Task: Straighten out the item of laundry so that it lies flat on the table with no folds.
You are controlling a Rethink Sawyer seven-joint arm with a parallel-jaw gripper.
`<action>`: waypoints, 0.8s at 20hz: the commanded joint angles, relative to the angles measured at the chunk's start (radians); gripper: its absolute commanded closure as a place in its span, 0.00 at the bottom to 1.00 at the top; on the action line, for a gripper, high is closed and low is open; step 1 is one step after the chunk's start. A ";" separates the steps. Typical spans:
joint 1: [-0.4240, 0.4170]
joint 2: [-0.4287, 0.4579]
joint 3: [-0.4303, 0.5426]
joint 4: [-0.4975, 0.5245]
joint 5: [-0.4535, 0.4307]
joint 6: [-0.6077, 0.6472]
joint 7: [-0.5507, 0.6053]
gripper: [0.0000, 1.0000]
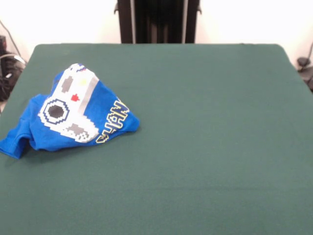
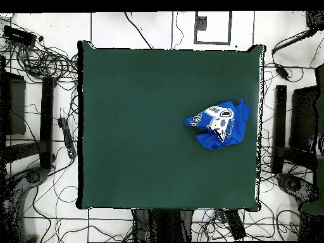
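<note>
The small bright blue short-sleeved T-shirt (image 1: 73, 115) (image 2: 219, 123) lies crumpled in a heap on the large, flat worktop clad in dark green fabric (image 1: 195, 147) (image 2: 145, 126). In the front view it sits near the left edge, about midway between the near side and the far side where the robot stands. In the overhead view the same heap shows close to the right edge, again about halfway along it.

The shirt is far from flat. Its front is bunched upward into a low peak, with the white-grey pixel game-controller print (image 1: 68, 105) tilted and facing the front camera, a small red square in its middle. The yellow-outlined lettering (image 1: 113, 122) runs crooked down the right slope of the heap, partly folded under. A blue flap, perhaps a sleeve, trails out toward the near left and reaches the picture's left edge in the front view.

Only the black pedestal column (image 1: 157, 20) shows at the top of the front view, behind the far edge. The arm and its jaws appear in neither view, so I cannot tell how far open they are or whether they hold anything; nothing touches the shirt.
</note>
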 commanded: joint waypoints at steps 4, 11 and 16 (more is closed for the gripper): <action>0.070 0.059 0.144 0.102 -0.050 0.004 -0.037 1.00; 0.060 0.061 0.157 0.082 -0.024 0.052 -0.032 1.00; 0.062 0.067 0.165 0.099 -0.017 0.018 -0.009 1.00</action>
